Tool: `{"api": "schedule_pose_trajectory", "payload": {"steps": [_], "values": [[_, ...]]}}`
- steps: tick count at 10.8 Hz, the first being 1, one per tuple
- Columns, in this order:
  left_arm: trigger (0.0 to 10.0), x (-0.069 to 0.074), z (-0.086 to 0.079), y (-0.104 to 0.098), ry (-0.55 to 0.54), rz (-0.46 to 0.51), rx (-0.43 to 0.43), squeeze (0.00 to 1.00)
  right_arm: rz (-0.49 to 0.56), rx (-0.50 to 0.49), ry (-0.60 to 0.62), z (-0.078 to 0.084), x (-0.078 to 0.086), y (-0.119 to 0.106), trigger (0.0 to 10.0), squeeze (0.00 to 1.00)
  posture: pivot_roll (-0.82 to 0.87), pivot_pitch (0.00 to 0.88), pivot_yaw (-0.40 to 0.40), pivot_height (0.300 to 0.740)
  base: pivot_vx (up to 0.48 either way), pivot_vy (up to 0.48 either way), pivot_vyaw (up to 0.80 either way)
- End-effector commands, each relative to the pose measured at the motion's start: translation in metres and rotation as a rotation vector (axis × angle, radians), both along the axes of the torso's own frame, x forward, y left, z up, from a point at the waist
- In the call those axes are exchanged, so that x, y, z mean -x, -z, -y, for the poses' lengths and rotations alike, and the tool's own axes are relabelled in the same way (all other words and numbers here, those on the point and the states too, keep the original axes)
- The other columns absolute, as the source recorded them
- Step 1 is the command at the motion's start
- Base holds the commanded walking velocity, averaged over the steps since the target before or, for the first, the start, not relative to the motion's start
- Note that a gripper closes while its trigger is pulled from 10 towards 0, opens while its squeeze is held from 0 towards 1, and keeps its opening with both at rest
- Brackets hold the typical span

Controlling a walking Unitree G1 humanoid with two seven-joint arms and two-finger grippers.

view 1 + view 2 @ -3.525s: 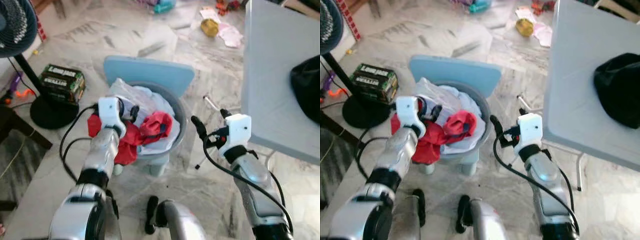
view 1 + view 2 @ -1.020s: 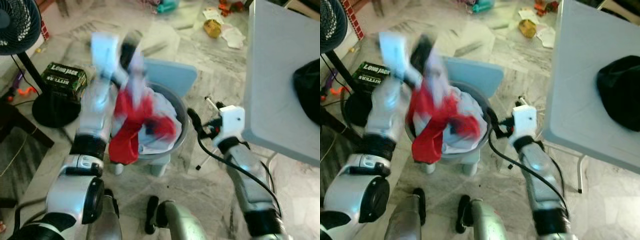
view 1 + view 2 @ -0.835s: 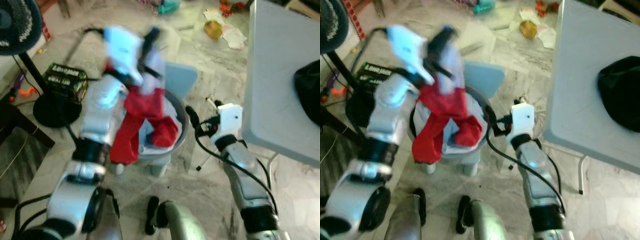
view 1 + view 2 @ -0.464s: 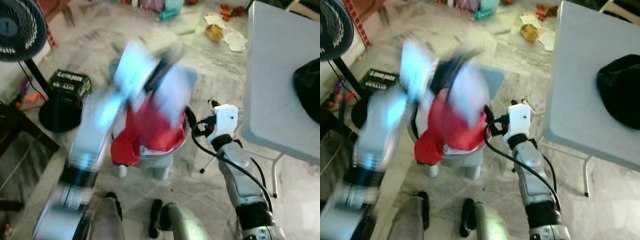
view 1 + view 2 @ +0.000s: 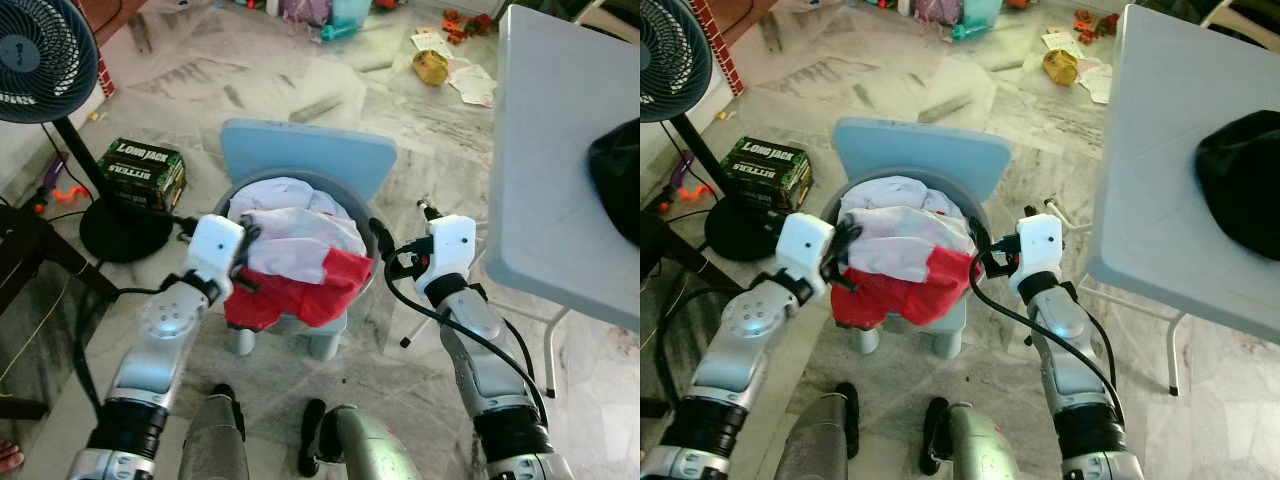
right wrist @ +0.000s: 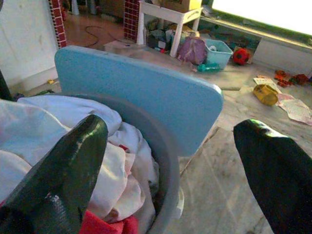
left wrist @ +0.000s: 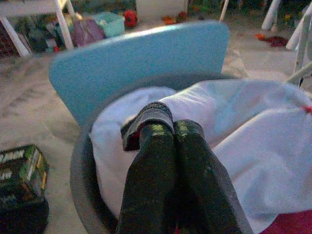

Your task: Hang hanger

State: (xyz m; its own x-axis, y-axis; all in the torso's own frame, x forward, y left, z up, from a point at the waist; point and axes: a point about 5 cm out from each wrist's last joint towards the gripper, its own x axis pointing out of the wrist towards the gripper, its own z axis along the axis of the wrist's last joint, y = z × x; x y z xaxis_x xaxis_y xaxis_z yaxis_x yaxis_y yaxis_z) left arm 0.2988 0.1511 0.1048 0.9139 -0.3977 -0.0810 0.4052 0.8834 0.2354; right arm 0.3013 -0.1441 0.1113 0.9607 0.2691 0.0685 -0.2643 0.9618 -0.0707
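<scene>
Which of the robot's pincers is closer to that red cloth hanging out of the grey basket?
The left. The left pincer sits shut right against the red cloth at the basket's near side; the right pincer waits open beside the basket's rim.

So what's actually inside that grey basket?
The grey basket holds a heap of laundry: a white garment on top and a red garment spilling over the front rim. Whatever lies underneath is covered.

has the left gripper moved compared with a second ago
Yes. A second ago it was raised above the blue chair back; now the left gripper sits low at the grey basket, near its front rim, shut on the clothes.
</scene>
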Motion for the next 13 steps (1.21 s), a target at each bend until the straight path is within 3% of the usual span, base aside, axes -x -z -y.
{"api": "schedule_pose_trajectory", "payload": {"steps": [1, 6, 8, 9, 10, 11, 12, 13], "values": [[0.0, 0.004, 0.009, 0.008, 0.039, -0.029, -0.005, 0.00, -0.004, 0.007, 0.014, 0.003, 0.000, 0.002, 10.0, 0.00, 0.06, 0.189, -0.143, 0.740, 0.000, 0.000, 0.00], [0.0, 0.020, 0.023, 0.010, 0.117, 0.027, 0.060, 0.00, -0.016, 0.001, 0.027, 0.004, 0.006, 0.008, 10.0, 0.00, 0.05, 0.178, -0.123, 0.740, 0.000, 0.000, 0.00], [0.0, 0.019, 0.027, 0.000, 0.101, 0.055, 0.103, 0.00, -0.012, -0.014, 0.038, 0.004, 0.004, 0.008, 10.0, 0.00, 0.06, 0.174, -0.117, 0.740, 0.000, 0.000, 0.00], [1.0, 0.014, 0.017, 0.005, -0.014, 0.010, 0.132, 0.00, -0.012, -0.030, 0.040, 0.003, 0.004, 0.008, 10.0, 0.00, 0.06, 0.174, -0.117, 0.740, 0.000, 0.000, 0.00], [1.6, 0.012, 0.001, 0.017, -0.183, -0.087, 0.302, 0.00, -0.012, -0.053, 0.044, 0.001, 0.005, 0.010, 10.0, 0.00, 0.05, 0.152, -0.108, 0.740, 0.000, 0.000, 0.00], [0.5, 0.012, -0.009, 0.021, -0.294, -0.151, 0.458, 0.00, -0.012, -0.069, 0.053, 0.001, 0.005, 0.011, 10.0, 0.00, 0.03, 0.146, -0.101, 0.740, 0.000, 0.000, 0.00], [0.0, 0.015, -0.024, 0.029, -0.406, -0.177, 0.467, 0.00, -0.013, -0.071, 0.076, 0.004, 0.008, 0.014, 10.0, 0.00, 0.04, 0.138, -0.094, 0.740, 0.000, 0.000, 0.00], [6.2, 0.014, -0.015, 0.016, -0.321, -0.119, 0.378, 0.00, 0.006, -0.083, 0.104, 0.009, 0.006, 0.009, 10.0, 0.00, 0.05, 0.135, -0.089, 0.740, 0.000, 0.000, 0.00]]}}
